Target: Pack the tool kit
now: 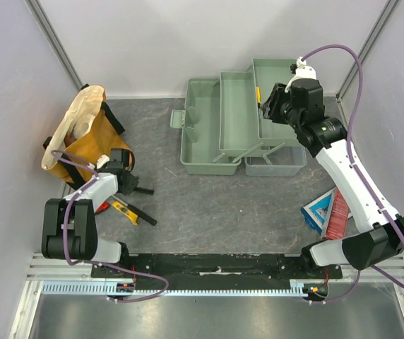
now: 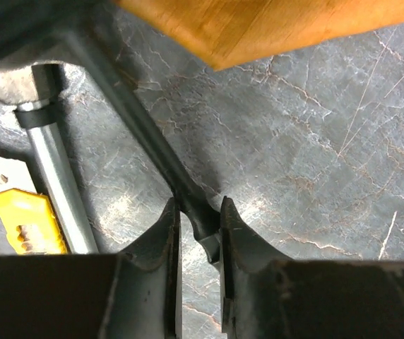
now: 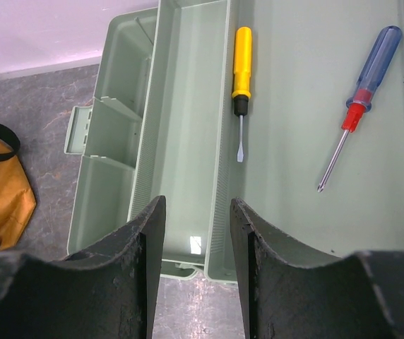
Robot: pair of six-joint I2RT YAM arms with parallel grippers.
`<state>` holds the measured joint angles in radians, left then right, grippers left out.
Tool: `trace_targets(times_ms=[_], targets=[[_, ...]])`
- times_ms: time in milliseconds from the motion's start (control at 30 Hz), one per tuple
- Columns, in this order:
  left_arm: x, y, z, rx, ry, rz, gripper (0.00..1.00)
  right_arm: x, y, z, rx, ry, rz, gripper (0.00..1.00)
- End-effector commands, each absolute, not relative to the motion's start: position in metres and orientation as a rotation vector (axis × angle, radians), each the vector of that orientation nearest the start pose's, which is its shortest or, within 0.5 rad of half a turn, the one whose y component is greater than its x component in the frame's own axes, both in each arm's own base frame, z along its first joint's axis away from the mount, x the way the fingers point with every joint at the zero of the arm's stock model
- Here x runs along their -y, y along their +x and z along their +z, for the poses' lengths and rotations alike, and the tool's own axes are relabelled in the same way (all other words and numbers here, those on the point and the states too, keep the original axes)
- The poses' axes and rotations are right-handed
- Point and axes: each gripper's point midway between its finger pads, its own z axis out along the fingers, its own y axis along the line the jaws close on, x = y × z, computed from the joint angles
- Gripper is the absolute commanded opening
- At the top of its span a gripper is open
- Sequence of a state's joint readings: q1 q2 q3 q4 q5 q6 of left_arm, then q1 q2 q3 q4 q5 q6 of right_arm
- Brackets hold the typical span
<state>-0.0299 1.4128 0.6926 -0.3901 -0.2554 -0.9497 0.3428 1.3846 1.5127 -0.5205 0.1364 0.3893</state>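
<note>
In R wrist view only: screwdrivers in toolbox; R hand parted, empty.

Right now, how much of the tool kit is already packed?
Done: two screwdrivers, yellow and blue, lie in the open toolbox. In hand: the left gripper closes around a dark tool shaft. Left: the yellow-black tool on the table; the right gripper is empty.

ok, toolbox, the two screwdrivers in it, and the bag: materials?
Toolbox: pale-green moulded plastic, semi-matte, thin ribbed walls. Yellow screwdriver: opaque plastic handle, black collar, bright metal shaft. Blue screwdriver: translucent plastic handle with a red collar, metal shaft. Bag: mustard cloth by its soft folds, paler lining.
</note>
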Motion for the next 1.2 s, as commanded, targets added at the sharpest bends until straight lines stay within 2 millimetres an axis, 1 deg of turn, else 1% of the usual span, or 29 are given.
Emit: trace_targets(times_ms=[0,67,100,233,467,500,533,600,767,867,967,1033,1100,1167], targets=[[-0.01,0.296,0.027,-2.262,-1.244,0.024,0.12,-0.13,0.399,0.351,-1.903,0.16,0.359,0.49],[-0.012,0.295,0.035,-2.249,-1.23,0.025,0.03,-0.13,0.398,0.352,-1.9,0.159,0.361,0.49],[-0.012,0.295,0.04,-2.24,-1.221,0.022,0.02,-0.13,0.399,0.352,-1.897,0.163,0.363,0.49],[-0.012,0.299,0.072,-2.194,-1.162,-0.014,0.02,-0.13,0.399,0.351,-1.897,0.164,0.361,0.49],[-0.008,0.293,0.131,-2.095,-1.088,-0.102,0.02,-0.129,0.398,0.352,-1.889,0.175,0.361,0.5],[-0.008,0.292,0.144,-2.067,-1.068,-0.127,0.02,-0.129,0.399,0.351,-1.889,0.176,0.362,0.5],[-0.007,0.29,0.147,-2.066,-1.058,-0.134,0.02,-0.128,0.399,0.352,-1.885,0.18,0.361,0.5],[-0.002,0.287,0.165,-2.039,-1.023,-0.183,0.02,-0.128,0.398,0.352,-1.887,0.182,0.364,0.5],[0.01,0.279,0.195,-2.018,-0.915,-0.281,0.02,-0.126,0.397,0.352,-1.879,0.192,0.361,0.5],[0.015,0.273,0.206,-2.014,-0.865,-0.314,0.02,-0.125,0.395,0.353,-1.875,0.199,0.36,0.5],[0.026,0.268,0.212,-2.034,-0.803,-0.372,0.02,-0.125,0.394,0.352,-1.875,0.202,0.365,0.5],[0.035,0.268,0.214,-2.047,-0.754,-0.425,0.02,-0.127,0.393,0.352,-1.876,0.194,0.376,0.51],[0.049,0.269,0.216,-2.066,-0.689,-0.509,0.02,-0.13,0.392,0.35,-1.883,0.179,0.392,0.51],[0.054,0.271,0.214,-2.078,-0.676,-0.537,0.02,-0.136,0.391,0.349,-1.889,0.161,0.423,0.52]])
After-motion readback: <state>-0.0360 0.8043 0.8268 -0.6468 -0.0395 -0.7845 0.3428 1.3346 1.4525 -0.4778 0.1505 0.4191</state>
